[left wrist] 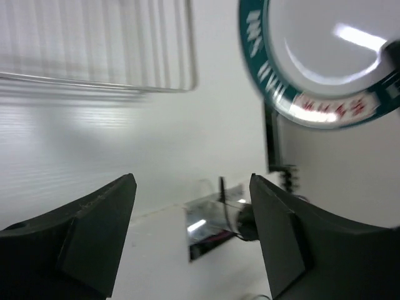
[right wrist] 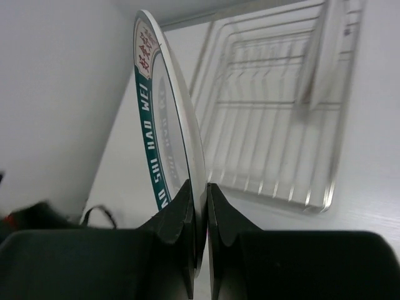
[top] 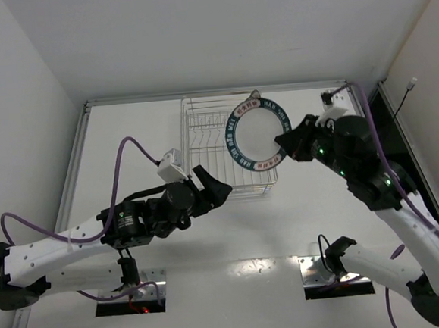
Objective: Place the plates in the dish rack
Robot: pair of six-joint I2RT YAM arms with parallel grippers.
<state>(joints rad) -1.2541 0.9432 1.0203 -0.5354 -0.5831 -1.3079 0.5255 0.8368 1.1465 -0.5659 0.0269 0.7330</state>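
Observation:
The dark teal-rimmed plate with lettering (top: 257,134) hangs on edge above the right side of the silver wire dish rack (top: 205,127). My right gripper (top: 285,142) is shut on its right rim. The right wrist view shows the plate (right wrist: 169,112) edge-on between my closed fingers (right wrist: 200,194), with the rack (right wrist: 269,125) beyond. A white plate (right wrist: 322,56) stands edge-on in the rack; its pattern is blurred. My left gripper (top: 218,188) is open and empty at the rack's front left corner. Its wrist view (left wrist: 194,212) shows the rack (left wrist: 94,50) and the held plate (left wrist: 325,56). The third plate is not in view.
White walls close in the table at the back and both sides. A metal rail (top: 75,168) runs along the left edge and a dark gap (top: 400,142) along the right. The arm base slots (top: 130,299) (top: 337,280) sit at the near edge.

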